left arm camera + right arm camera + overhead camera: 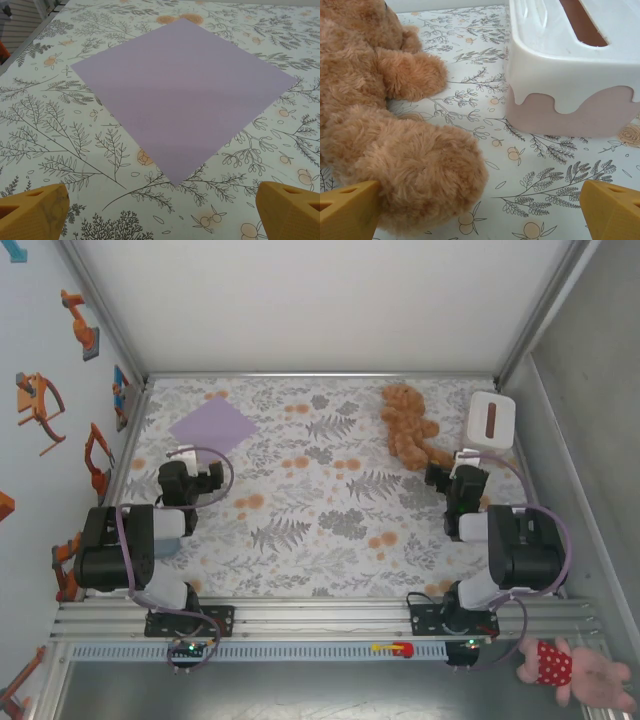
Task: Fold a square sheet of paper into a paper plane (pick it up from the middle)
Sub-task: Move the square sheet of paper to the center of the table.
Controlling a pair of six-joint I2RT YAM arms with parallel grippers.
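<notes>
Robot lab: arms (130, 550) on aluminium rail (320, 612)

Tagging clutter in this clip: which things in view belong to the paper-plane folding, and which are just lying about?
For the job: square sheet of paper, flat and unfolded on the table.
Lying about: brown teddy bear; white box; pink plush toy, off the table.

Two black-and-white arms (130, 550), purple cable loops (231, 476), textured orange-yellow fingers (32, 212)
</notes>
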